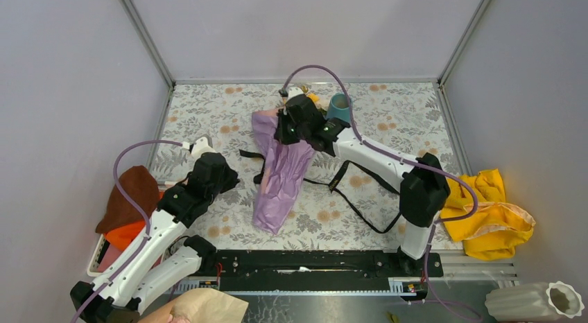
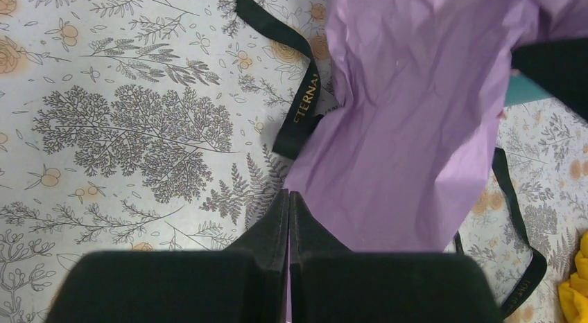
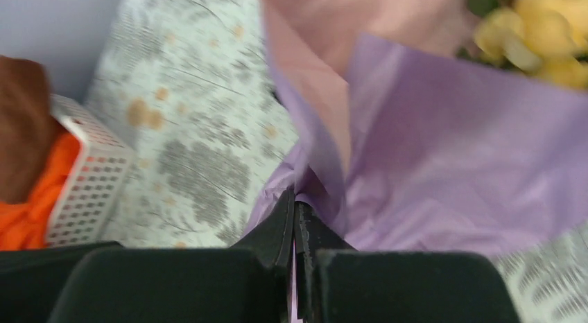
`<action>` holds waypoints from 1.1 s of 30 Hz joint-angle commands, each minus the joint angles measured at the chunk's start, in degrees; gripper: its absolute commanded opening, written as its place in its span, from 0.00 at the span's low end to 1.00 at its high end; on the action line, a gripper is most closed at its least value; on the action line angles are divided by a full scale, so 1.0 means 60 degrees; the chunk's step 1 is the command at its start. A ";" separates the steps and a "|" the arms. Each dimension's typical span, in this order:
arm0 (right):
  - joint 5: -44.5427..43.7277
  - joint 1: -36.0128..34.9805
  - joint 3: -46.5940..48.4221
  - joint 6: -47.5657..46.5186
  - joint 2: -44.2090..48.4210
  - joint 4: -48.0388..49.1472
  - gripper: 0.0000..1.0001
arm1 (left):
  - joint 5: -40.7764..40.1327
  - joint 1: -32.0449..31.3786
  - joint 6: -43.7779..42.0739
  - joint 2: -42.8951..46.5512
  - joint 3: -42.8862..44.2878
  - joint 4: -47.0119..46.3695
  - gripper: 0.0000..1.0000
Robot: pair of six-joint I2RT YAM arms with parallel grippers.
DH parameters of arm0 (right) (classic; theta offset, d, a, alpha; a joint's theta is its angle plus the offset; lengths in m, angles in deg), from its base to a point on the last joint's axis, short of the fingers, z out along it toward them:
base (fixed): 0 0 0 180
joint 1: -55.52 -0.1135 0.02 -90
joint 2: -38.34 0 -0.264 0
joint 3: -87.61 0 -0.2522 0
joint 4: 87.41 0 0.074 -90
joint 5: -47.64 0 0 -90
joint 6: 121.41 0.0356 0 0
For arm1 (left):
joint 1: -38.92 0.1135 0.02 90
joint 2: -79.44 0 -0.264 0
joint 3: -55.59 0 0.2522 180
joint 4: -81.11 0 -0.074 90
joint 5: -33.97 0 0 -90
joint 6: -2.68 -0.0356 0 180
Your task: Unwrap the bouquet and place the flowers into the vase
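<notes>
At mid-worktop (image 1: pixel 208 122) we note the bouquet (image 1: pixel 281 174) lying flat, its lilac wrap spread open and the black ribbon (image 1: pixel 357 202) loose beside it. We log the right gripper (image 3: pixel 294 205) pressed together on a fold of the wrap near the bloom end, as far as the blurred wrist view lets us judge. Yellow flowers (image 3: pixel 534 32) show past the wrap. The left gripper (image 2: pixel 288 202) is pressed together on nothing, left of the wrap's middle. The vase (image 1: pixel 340 106) stands upright just right of the bouquet's top.

Black satin ribbon (image 2: pixel 298 101), strip beside the lilac paper: gold capital letters running along its length, legible as "TERNA", with the ends unclear.
Same ribbon, lower right loop: gold lettering, too small to read.
</notes>
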 commanded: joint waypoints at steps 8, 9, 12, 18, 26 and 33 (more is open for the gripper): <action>0.4577 -0.0280 0.4233 0.0412 -0.3713 0.0395 0.00 | -0.0827 -0.0050 -0.0199 0.0046 0.0974 0.0246 0.01; 0.4749 -0.0348 0.4608 0.0397 -0.4063 0.0242 0.00 | -0.0845 -0.0046 -0.0240 -0.0019 0.1090 0.0246 0.01; 0.4937 -0.0542 0.5571 0.0276 -0.4867 -0.0271 0.09 | -0.0873 -0.0050 -0.0312 -0.0214 0.1486 0.0293 0.01; 0.5032 -0.0607 0.5996 0.0043 -0.5346 -0.0841 0.40 | -0.0866 -0.0050 -0.0197 -0.0238 0.1756 0.0315 0.02; 0.2214 -0.0607 0.4483 -0.1266 -0.2679 -0.1285 0.57 | -0.0576 -0.0050 -0.0020 -0.0683 0.1580 0.0151 0.02; -0.1319 -0.0600 0.2607 -0.1706 -0.0733 -0.1765 0.65 | -0.0009 -0.0065 0.0010 -0.1162 0.1304 -0.0547 0.01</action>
